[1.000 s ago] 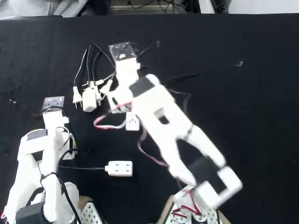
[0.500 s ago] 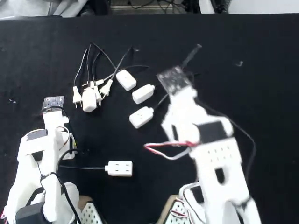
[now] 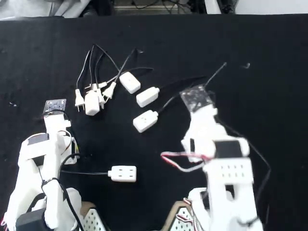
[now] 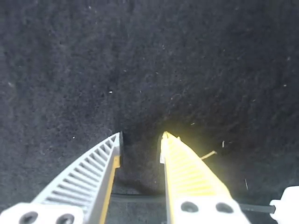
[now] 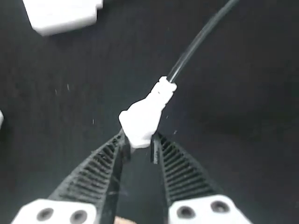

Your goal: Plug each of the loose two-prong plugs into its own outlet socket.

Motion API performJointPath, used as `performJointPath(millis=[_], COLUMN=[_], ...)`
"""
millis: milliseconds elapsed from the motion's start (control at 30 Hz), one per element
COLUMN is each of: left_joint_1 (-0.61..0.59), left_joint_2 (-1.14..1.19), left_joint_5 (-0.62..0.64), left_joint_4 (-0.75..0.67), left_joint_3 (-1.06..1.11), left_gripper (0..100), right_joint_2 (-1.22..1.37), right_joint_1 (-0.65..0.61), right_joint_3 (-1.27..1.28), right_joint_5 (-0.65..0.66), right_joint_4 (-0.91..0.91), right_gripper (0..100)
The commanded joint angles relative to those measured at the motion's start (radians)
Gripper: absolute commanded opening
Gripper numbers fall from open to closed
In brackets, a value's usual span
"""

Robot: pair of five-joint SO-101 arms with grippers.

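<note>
Right gripper pinches the small white plastic plug by its end; the black cord could twist it loose. Left gripper gapes, empty.

Surface: black, cloth-like, matte, spanning nearly the whole high view.
Specks: pale lint and dust scattered over the black surface.
Grey material: crumpled, beyond the far edge at one corner.
White panel: beyond the far edge, opposite corner.
Dark cables: between those two.
</note>
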Motion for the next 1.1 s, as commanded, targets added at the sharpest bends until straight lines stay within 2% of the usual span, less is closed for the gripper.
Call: performJointPath(millis=[0, 133, 267, 333, 533, 700, 733, 933, 1067], left_joint_1=[-0.024, -0.024, -0.024, -0.024, -0.024, -0.024, -0.024, -0.024, -0.024], left_joint_2=[0.008, 0.008, 0.008, 0.008, 0.008, 0.008, 0.008, 0.008, 0.008], left_joint_5=[0.005, 0.005, 0.005, 0.005, 0.005, 0.005, 0.005, 0.005, 0.003], left_joint_4=[-0.048, -0.048, -0.048, -0.049, -0.049, -0.049, -0.049, -0.048, -0.048], left_joint_3=[0.002, 0.004, 0.004, 0.004, 0.004, 0.004, 0.004, 0.004, 0.004], left_gripper=[14, 14, 14, 14, 14, 14, 14, 14, 14], right_joint_2=[0.252, 0.375, 0.320, 0.259, 0.050, 0.131, 0.188, 0.527, 0.625], right_joint_1=[0.017, 0.018, -0.003, -0.032, -0.041, -0.041, -0.041, -0.040, -0.041], right_joint_3=[-0.022, -0.022, -0.027, -0.033, -0.248, -0.291, -0.297, -0.390, -0.338], right_joint_5=[0.081, 0.115, 0.120, 0.117, 0.121, 0.356, 0.344, 0.063, 0.020], right_joint_4=[-0.041, -0.126, -0.114, -0.075, 0.120, 0.115, 0.118, 0.072, -0.029], right_gripper=[1.1, 1.8, 14.5, 19.1, 19.4, 19.4, 19.4, 19.4, 15.5])
